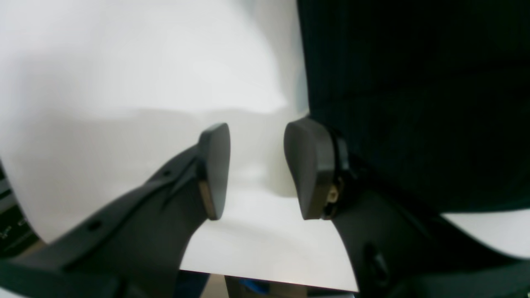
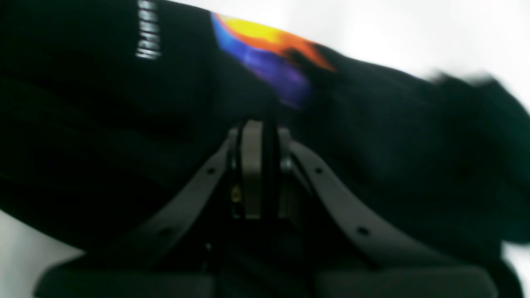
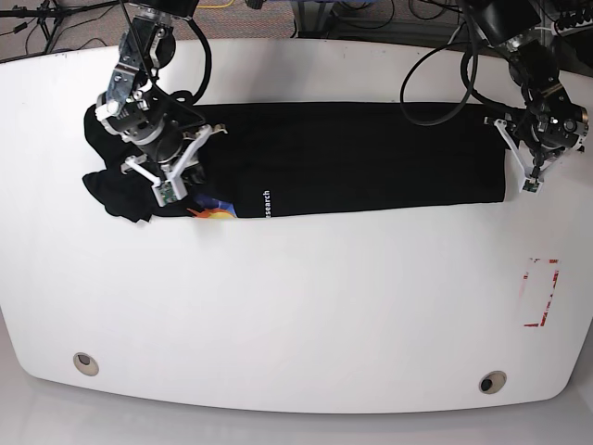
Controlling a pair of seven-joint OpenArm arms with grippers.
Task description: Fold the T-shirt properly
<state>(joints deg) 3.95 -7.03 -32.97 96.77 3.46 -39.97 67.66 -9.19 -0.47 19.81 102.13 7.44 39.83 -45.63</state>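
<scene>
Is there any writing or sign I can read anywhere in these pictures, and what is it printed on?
"research": small white lettering on the black T-shirt, seen from the base view.
The same lettering in the right wrist view is too blurred to read.
The red outline mark on the white table holds no readable text.

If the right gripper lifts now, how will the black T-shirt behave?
The T-shirt is probably floppy: it lies flat in a long band, rumpled near the right gripper. It would likely drape and trail rather than hold shape. It looks light, so lifting may undo the fold.
</scene>
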